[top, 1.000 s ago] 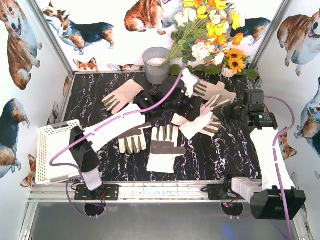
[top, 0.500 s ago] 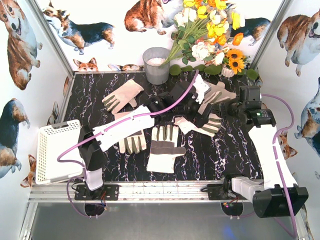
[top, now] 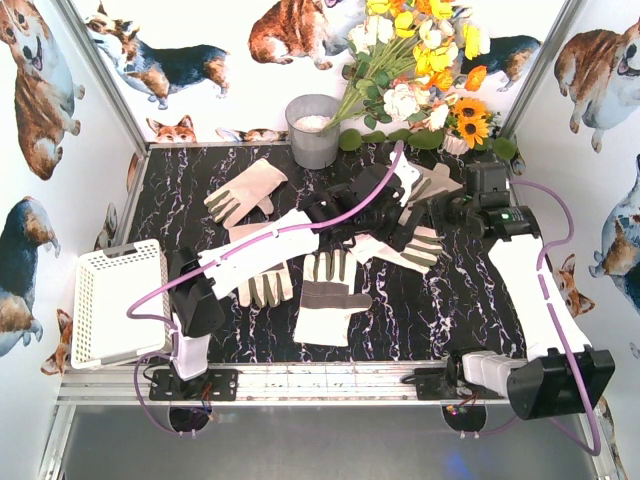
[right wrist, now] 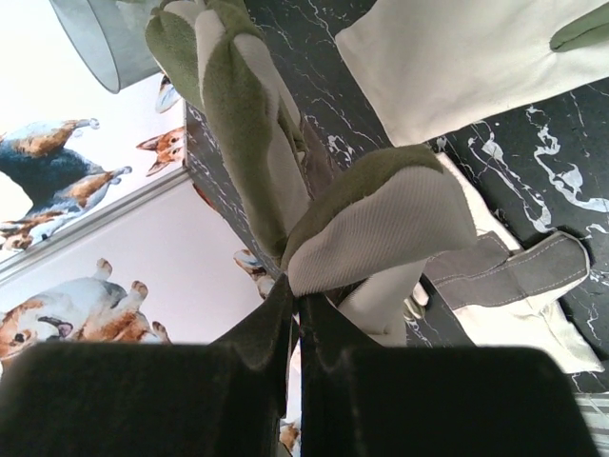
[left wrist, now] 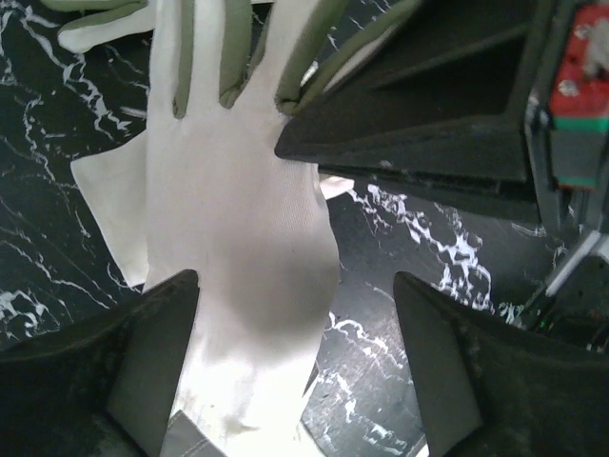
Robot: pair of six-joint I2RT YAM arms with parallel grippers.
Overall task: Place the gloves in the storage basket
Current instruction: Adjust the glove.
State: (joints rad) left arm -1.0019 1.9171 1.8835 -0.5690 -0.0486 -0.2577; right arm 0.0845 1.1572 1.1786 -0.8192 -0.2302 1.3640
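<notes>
Several cream-white gloves lie on the black marble table: one at the back left (top: 245, 190), one under my left arm (top: 265, 287), one with a grey cuff in the middle (top: 325, 297), one to its right (top: 405, 252). The white storage basket (top: 82, 310) stands at the near left with no glove showing in it. My left gripper (top: 375, 228) is open, jaws wide, just above a white glove with olive fingers (left wrist: 238, 190). My right gripper (top: 425, 212) is shut on an olive-patched glove (right wrist: 381, 224), which is raised off the table close beside the left gripper.
A grey metal bucket (top: 313, 130) stands at the back middle, with a bunch of flowers (top: 420, 80) to its right. The right gripper's black body (left wrist: 428, 124) sits very near my left fingers. Corgi-print walls enclose the table.
My left arm has reached further right, over the gloves in the middle. My right gripper has moved left and back with its glove, so the two grippers are now close together.
</notes>
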